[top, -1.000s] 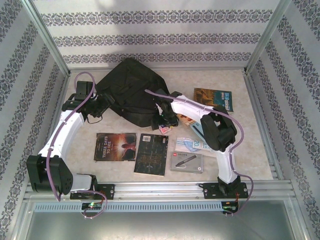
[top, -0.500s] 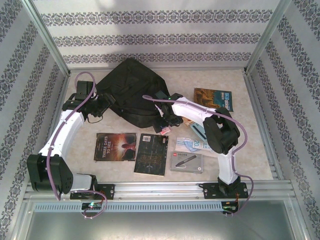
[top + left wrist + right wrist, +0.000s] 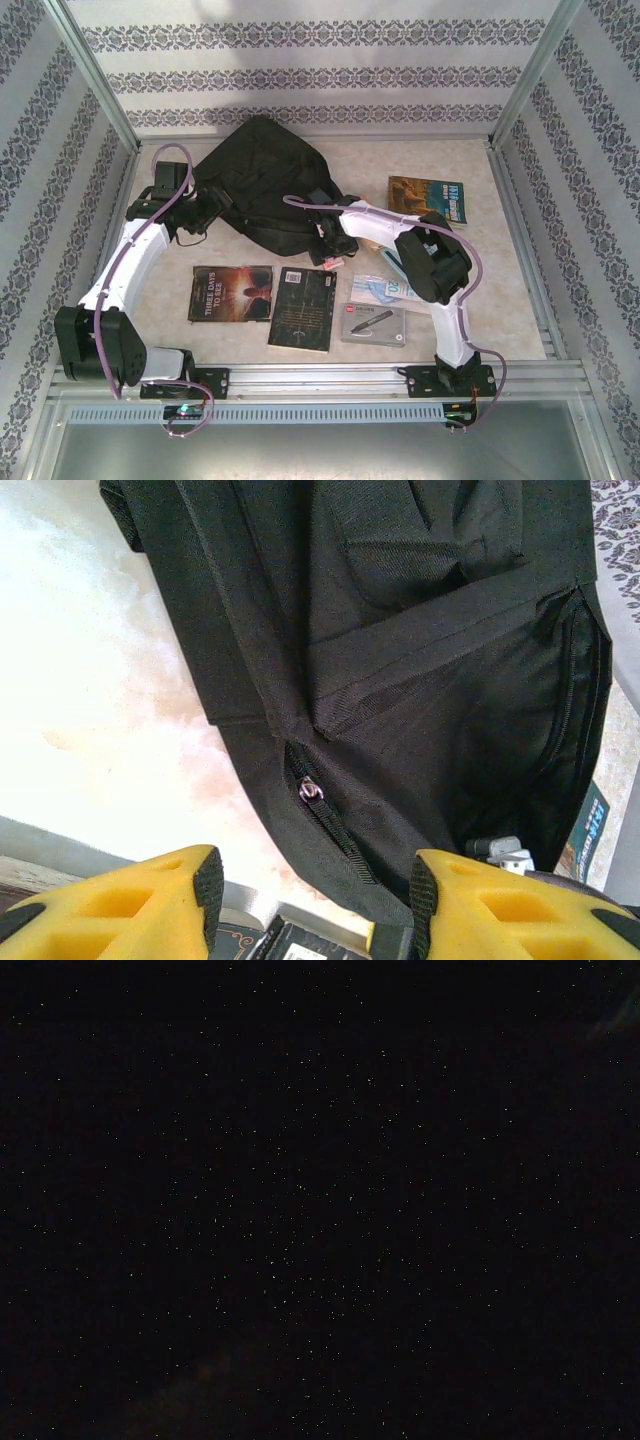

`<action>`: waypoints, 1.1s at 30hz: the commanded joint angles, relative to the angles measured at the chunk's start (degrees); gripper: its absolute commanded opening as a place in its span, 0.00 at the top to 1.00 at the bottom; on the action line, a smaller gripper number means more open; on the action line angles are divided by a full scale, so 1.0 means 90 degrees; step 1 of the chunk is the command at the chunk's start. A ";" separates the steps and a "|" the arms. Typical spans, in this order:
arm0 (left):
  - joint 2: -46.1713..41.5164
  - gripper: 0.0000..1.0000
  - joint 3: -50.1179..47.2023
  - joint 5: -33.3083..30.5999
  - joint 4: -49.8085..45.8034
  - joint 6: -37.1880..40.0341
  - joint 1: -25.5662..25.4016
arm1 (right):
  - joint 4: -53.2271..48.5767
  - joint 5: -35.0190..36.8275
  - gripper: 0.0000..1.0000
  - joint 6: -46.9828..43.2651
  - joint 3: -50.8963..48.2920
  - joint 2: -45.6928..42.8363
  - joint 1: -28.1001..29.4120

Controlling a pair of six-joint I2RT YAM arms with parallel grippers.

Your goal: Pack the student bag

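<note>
Overhead, the student bag (image 3: 262, 170) lies flat on the table (image 3: 500, 300), spreading away from the left gripper (image 3: 200, 213) at its left flank. The right gripper (image 3: 325, 240) is at the bag's near right edge, too dark against the fabric to tell whether its jaws are apart or together. The right wrist camera is almost black and settles nothing. The left wrist view adds what the top view lacks. The left gripper (image 3: 315, 900) has its yellow fingertips (image 3: 180, 895) standing apart with nothing pinched. Just ahead of them the student bag (image 3: 400, 680) shows a silver zipper pull (image 3: 312, 791). Behind the grippers, overhead, lie a reddish book (image 3: 230, 293) and a black book (image 3: 303, 308).
</note>
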 commanded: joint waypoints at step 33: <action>0.5490 0.39 0.6724 -0.2482 -0.2973 0.4445 -0.2121 | -0.0294 0.0061 0.48 0.1008 -0.1337 -0.3298 -0.1248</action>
